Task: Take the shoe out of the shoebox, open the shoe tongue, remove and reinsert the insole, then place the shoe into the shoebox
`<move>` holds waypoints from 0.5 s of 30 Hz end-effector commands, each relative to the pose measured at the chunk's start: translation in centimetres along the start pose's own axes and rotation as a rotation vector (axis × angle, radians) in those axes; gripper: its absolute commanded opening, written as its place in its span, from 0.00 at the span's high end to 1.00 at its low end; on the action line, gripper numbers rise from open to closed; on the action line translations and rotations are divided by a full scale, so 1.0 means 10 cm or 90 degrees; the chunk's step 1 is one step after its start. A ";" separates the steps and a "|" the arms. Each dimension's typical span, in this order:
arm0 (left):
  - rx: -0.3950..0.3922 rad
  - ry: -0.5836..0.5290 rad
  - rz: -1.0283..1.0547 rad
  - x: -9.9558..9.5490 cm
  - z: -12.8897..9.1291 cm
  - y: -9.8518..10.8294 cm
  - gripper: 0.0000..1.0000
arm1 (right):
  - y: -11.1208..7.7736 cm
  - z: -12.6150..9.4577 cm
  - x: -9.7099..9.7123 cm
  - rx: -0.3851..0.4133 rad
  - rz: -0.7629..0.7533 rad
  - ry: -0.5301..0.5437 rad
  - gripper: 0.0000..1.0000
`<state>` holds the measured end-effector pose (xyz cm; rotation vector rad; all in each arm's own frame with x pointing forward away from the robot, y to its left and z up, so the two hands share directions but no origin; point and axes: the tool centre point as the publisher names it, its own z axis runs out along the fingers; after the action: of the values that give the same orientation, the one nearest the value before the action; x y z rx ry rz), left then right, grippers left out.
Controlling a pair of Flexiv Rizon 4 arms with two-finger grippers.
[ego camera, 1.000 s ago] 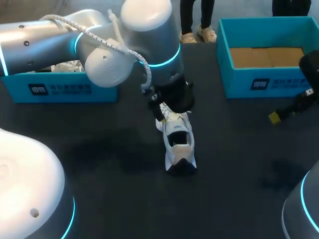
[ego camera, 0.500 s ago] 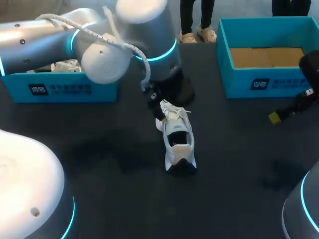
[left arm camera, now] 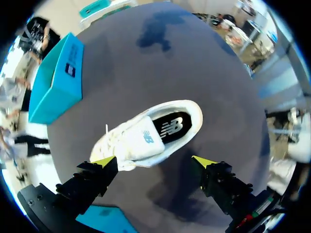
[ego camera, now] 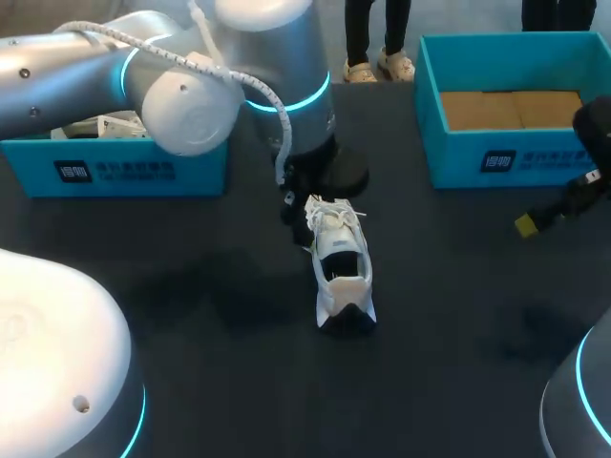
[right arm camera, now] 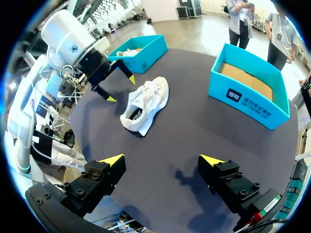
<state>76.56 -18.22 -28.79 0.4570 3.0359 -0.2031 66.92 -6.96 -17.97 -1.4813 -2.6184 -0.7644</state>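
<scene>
A white shoe (ego camera: 341,260) lies on its sole on the dark table, opening up, with its black insole showing. My left gripper (ego camera: 304,210) hangs over the shoe's laced toe end. In the left wrist view it (left arm camera: 153,161) is open, and the shoe (left arm camera: 146,137) lies below and ahead of its spread fingers, untouched. My right gripper (right arm camera: 162,160) is open and holds nothing. It is far from the shoe (right arm camera: 146,101), at the table's right side (ego camera: 528,225). The right wrist view also shows the left gripper (right arm camera: 120,89) beside the shoe.
A blue shoebox (ego camera: 115,170) with white stuff inside stands at the back left, partly behind my left arm. A second blue shoebox (ego camera: 496,157) with a brown cardboard floor stands at the back right, close to my right gripper. In the left wrist view a blue box (left arm camera: 53,92) lies beyond the shoe.
My left arm has shifted only a little, still over the shoe's laced end. The shoe and my right gripper have not moved.
</scene>
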 end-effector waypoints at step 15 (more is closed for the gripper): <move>-0.043 0.006 -0.130 0.45 0.01 -0.33 0.00 | 0.00 0.01 0.00 0.000 0.001 -0.001 0.00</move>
<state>71.35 -19.23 -28.21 0.1430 3.0796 -0.1202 66.93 -6.96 -17.97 -1.4813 -2.6183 -0.7645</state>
